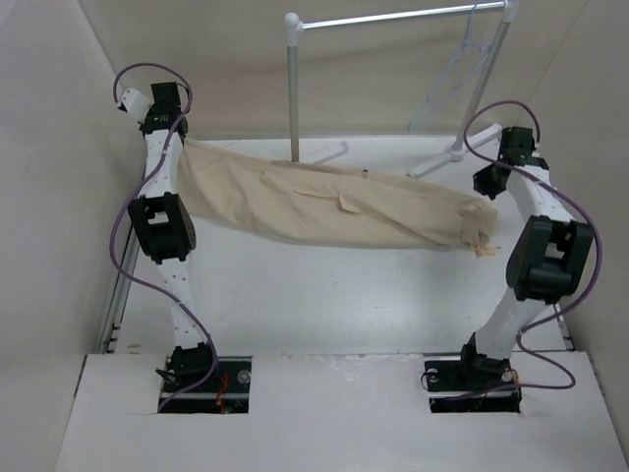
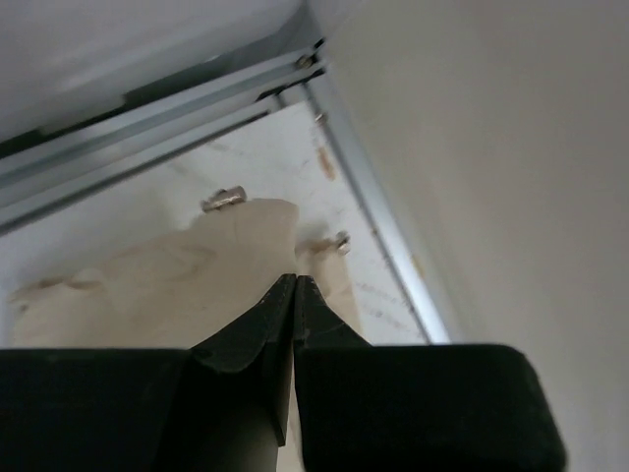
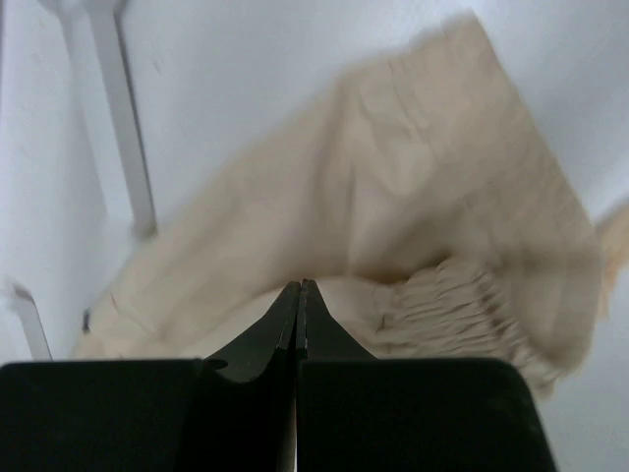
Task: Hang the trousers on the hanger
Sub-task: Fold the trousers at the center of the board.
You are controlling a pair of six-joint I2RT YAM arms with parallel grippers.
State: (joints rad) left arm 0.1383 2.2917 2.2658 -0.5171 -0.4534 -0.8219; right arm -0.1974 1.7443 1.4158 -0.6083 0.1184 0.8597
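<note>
The left gripper (image 2: 295, 278) and right gripper (image 3: 300, 285) pinch fully shut on the trousers (image 1: 334, 206), stretched between them above the white table (image 1: 344, 295), with a pale wall (image 2: 491, 147) just left of the left fingers (image 2: 246, 344).

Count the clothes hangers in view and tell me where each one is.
1. The hanger hangs on the rack rail, far right; another could lie hidden under the trousers.

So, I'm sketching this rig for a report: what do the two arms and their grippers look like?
The left arm and right arm have white tubular links with chunky black joint housings, and a purple cable loops along each. The left gripper and right gripper are matte black, tapering to thin tips.
</note>
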